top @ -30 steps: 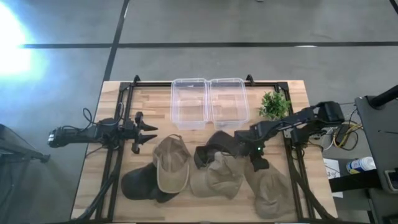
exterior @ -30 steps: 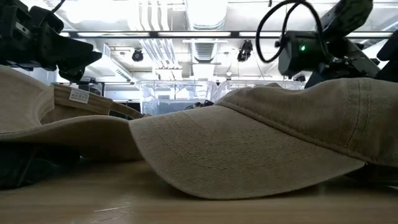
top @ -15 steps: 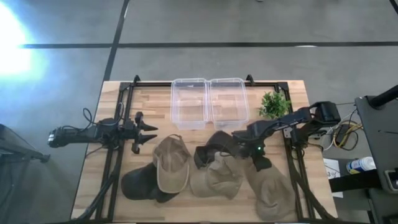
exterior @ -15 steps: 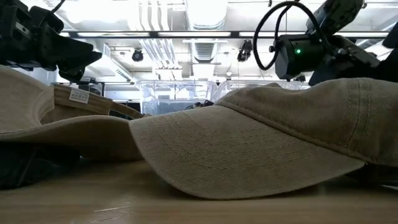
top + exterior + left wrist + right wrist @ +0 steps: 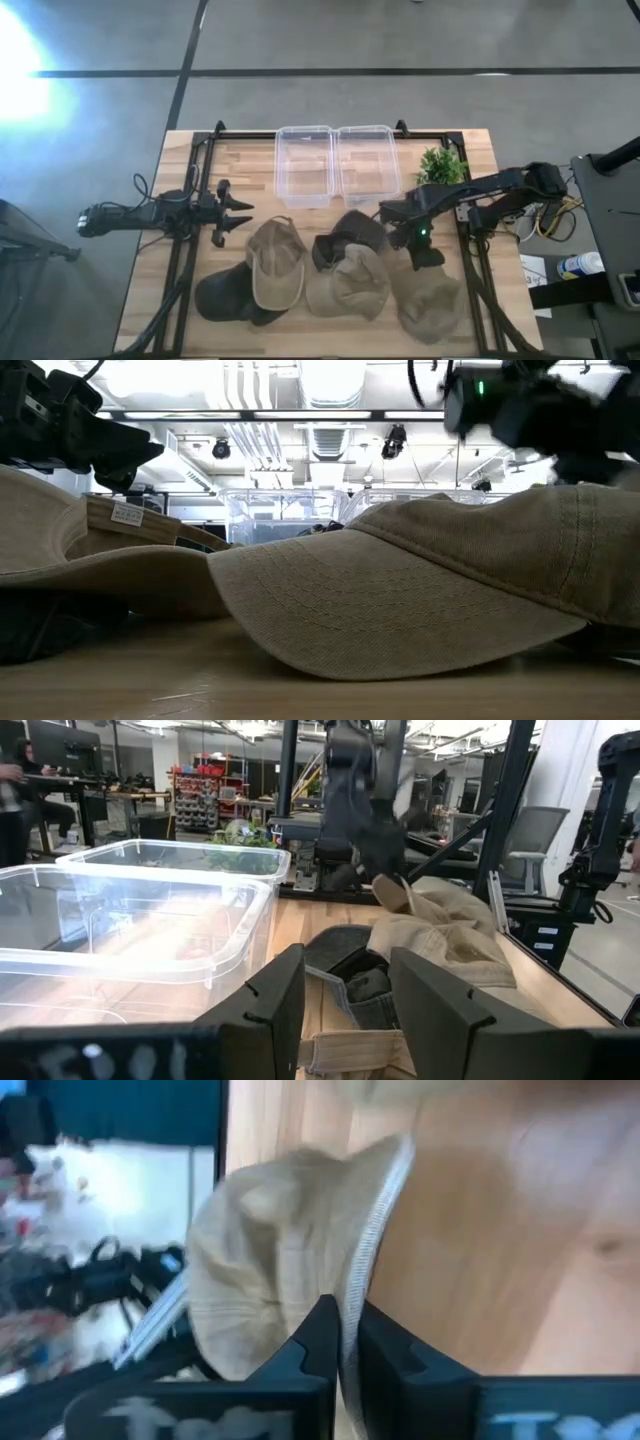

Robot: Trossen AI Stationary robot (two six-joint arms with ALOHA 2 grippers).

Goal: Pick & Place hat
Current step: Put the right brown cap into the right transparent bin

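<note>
A: Tan cloth in the pinch! The right gripper (image 5: 340, 1350) is closed tight on the brim of a tan hat (image 5: 270, 1270), just off the wood, near the table's right side.

B: So the pick is done, I think. Next?

A: Prob. lift it more & carry it to a clear bin (image 5: 368, 165) at the back. Other hats (image 5: 275, 265) lie close, and a dark hat (image 5: 350, 232) sits between. The small plant (image 5: 440, 166) is near too.

B: Left gripper (image 5: 232, 212)?

A: Waits at the left, fingers apart, holding nothing.
</note>
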